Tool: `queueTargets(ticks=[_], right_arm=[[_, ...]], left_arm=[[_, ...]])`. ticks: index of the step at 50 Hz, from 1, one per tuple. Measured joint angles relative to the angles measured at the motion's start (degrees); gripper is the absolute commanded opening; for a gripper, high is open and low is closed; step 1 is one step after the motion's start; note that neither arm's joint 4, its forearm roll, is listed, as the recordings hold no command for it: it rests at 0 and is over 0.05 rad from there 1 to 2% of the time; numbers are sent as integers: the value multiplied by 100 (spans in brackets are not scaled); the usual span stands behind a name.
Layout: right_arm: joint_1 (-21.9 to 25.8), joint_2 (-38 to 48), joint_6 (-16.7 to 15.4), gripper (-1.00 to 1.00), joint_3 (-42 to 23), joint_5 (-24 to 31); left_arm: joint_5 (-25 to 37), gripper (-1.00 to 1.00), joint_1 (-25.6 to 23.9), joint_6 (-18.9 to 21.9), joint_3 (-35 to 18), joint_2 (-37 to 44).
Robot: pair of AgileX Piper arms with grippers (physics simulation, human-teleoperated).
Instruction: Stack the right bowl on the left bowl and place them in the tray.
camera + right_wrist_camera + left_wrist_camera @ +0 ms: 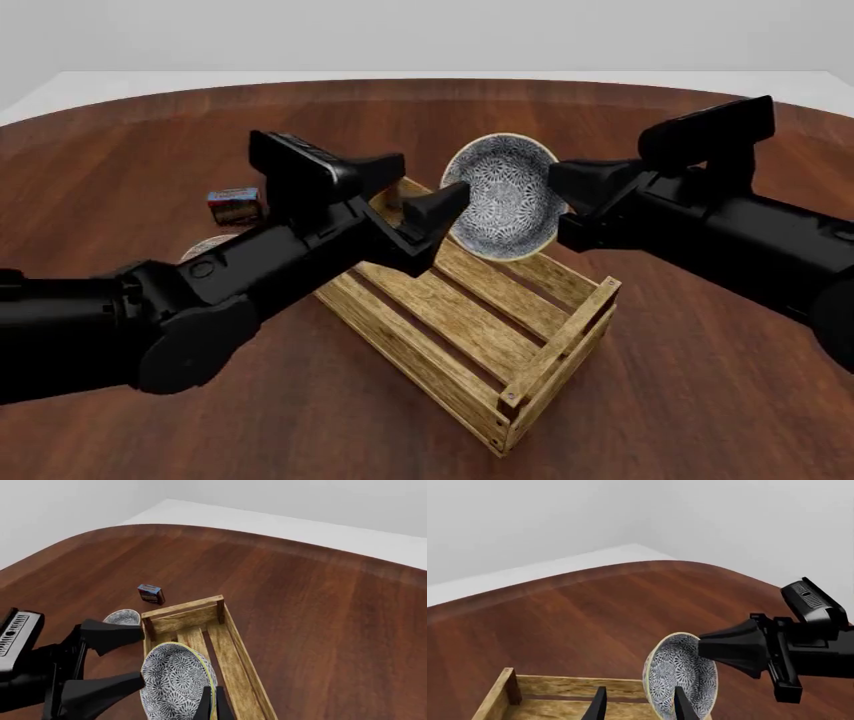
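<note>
Patterned bowl (503, 197) tilted above tray (534, 330) far rail, rim clamped by right gripper (212, 700), left gripper (434, 215) spread, beside it.

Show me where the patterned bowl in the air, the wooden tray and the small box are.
patterned bowl (503, 197), front view, on its patterned inside.
wooden tray (558, 349), front view, on the near right side rail.
small box (151, 593), right wrist view, on its top face.
</note>
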Motion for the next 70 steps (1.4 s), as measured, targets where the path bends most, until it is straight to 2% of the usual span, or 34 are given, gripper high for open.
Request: queueTargets(ticks=[33, 34, 63, 64, 70], right_arm=[[13, -12, -4, -100, 7, 9], [12, -12, -5, -100, 7, 9], [77, -43, 70, -100, 56, 38], [76, -42, 70, 100, 56, 38], [43, -60, 31, 100, 21, 32]], left_arm=[[-103, 100, -68, -198, -366, 748], [-109, -100, -69, -206, -371, 763], [-279, -100, -77, -407, -398, 851], [-280, -100, -76, -408, -397, 849], [-270, -100, -79, -397, -365, 855]])
